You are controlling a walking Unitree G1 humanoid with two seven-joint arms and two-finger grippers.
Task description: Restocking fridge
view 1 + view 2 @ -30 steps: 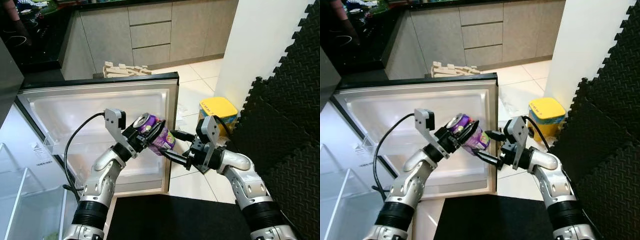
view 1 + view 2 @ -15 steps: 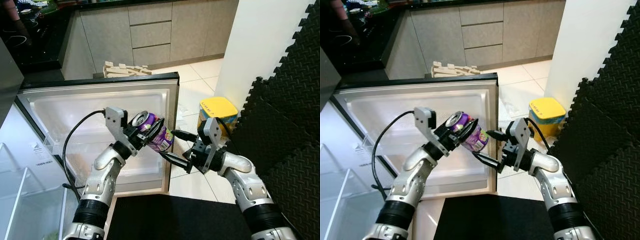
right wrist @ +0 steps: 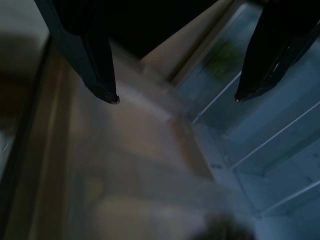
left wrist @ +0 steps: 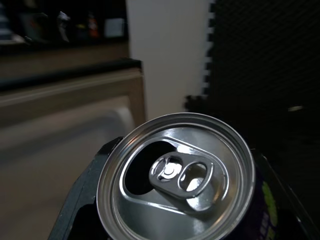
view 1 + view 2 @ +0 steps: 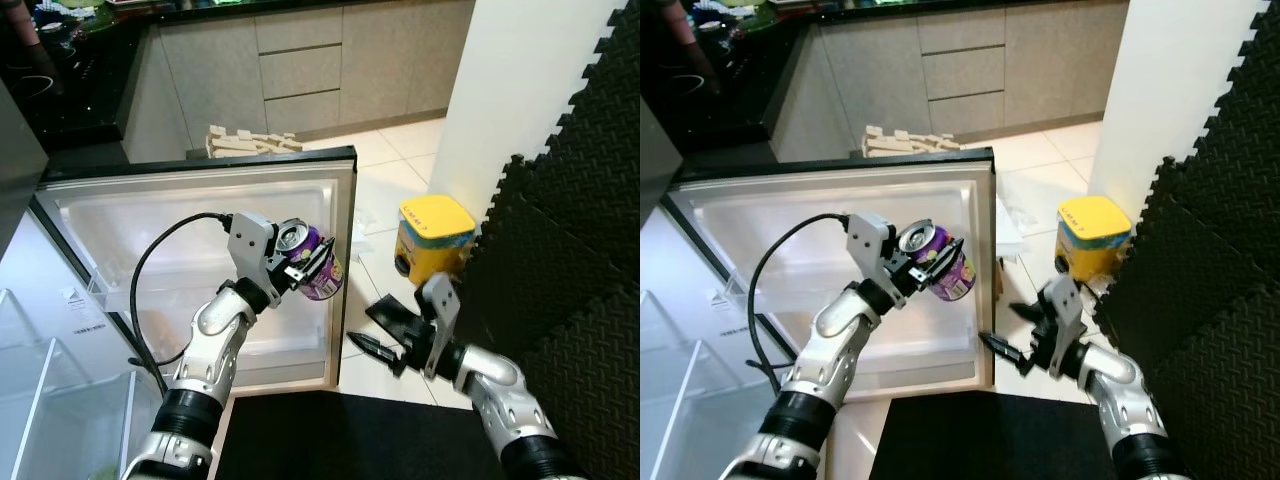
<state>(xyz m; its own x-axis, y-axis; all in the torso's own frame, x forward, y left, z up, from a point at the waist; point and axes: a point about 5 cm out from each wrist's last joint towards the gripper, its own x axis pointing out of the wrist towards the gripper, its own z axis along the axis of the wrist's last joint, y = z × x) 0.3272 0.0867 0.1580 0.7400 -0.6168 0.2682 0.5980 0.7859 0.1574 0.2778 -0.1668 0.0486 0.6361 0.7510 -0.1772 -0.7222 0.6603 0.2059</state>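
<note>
A purple drink can (image 5: 314, 267) is tilted in front of the open fridge door's white inner panel (image 5: 150, 225), near the door's right edge. My left gripper (image 5: 300, 268) is shut on the can. In the left wrist view the can's silver top with its pull tab (image 4: 176, 176) sits between the black fingers. My right gripper (image 5: 362, 325) hangs lower and to the right of the can, open and holding nothing. In the right wrist view its fingers (image 3: 97, 70) stand wide apart.
Glass shelves of the fridge interior (image 5: 50, 400) lie at the lower left. A yellow-lidded tub (image 5: 432, 232) stands on the tiled floor, with black foam mats (image 5: 570, 240) to the right. Wooden blocks (image 5: 250, 140) lie behind the door. A black mat (image 5: 340, 440) lies at the bottom.
My right gripper has drawn back from the can, dropping down and to the right. My left gripper has carried the can slightly closer to the door.
</note>
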